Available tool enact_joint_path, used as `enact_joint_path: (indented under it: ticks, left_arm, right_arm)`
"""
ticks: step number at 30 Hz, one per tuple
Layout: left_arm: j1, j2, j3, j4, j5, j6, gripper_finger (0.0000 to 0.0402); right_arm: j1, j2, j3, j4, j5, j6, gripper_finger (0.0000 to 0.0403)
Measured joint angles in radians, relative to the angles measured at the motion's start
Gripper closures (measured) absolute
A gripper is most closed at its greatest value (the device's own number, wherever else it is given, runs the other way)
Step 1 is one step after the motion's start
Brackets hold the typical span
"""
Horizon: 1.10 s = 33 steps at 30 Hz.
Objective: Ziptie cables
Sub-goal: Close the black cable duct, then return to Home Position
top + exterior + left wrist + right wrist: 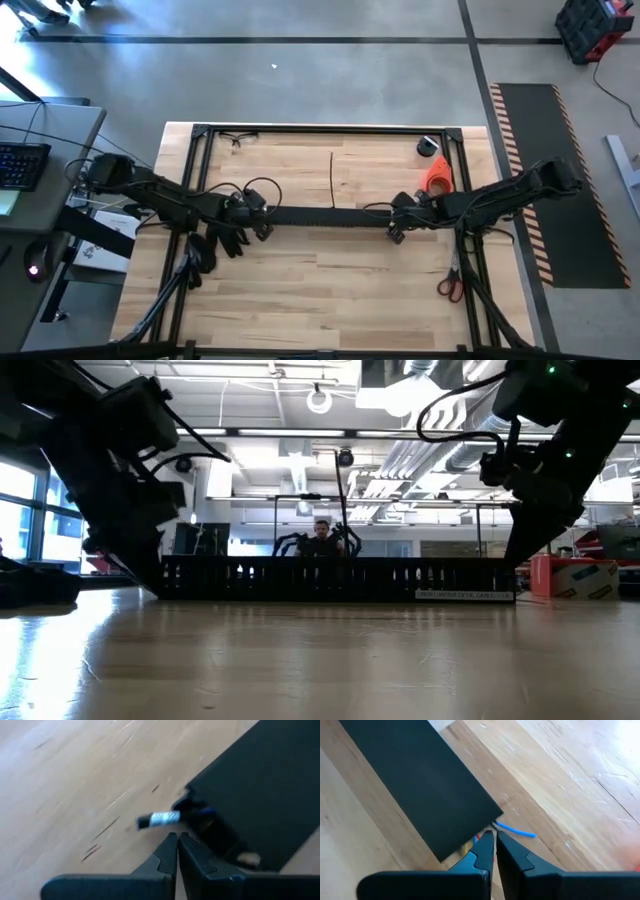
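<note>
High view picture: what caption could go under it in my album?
Two robot arms meet a long black channel on a wooden table, red-handled scissors nearby.

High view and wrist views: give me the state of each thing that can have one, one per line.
Left gripper: shut, empty, at the left end of the slotted channel.
Right gripper: shut, empty, at the channel's right end.
Slotted channel: lying flat across the table, between both grippers.
Scissors: lying on the table, blades closed as far as shows.
Black strip: lying straight on the table, untouched.
</note>
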Motion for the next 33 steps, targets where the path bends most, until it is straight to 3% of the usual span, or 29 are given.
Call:
enact_joint_path:
  ticks: [10,17,22,25,28,33]
  left_arm:
    - [0.0,-0.259,0.0,-0.135,-0.015,0.007,0.0401]
    - [0.053,-0.412,0.0,0.033,0.036,0.147,0.0402]
    - [0.142,-0.434,0.0,0.257,0.163,0.316,0.0402]
    - [0.211,-0.454,-0.001,0.325,0.247,0.413,0.0402]
    - [0.299,-0.525,-0.003,0.282,0.259,0.47,0.0402]
    - [0.453,-0.693,-0.048,0.227,0.362,0.524,0.0402]
  right_arm:
    - [0.0,-0.086,0.0,-0.173,0.016,-0.081,0.0398]
    - [-0.033,-0.32,-0.001,-0.252,0.021,-0.203,0.0398]
    - [-0.073,-0.493,-0.022,-0.115,0.004,-0.327,0.0398]
    - [-0.081,-0.585,-0.071,0.063,-0.025,-0.438,0.0398]
    - [-0.082,-0.647,-0.121,0.16,-0.086,-0.527,0.0398]
    - [-0.115,-0.719,-0.164,0.2,-0.123,-0.556,0.0399]
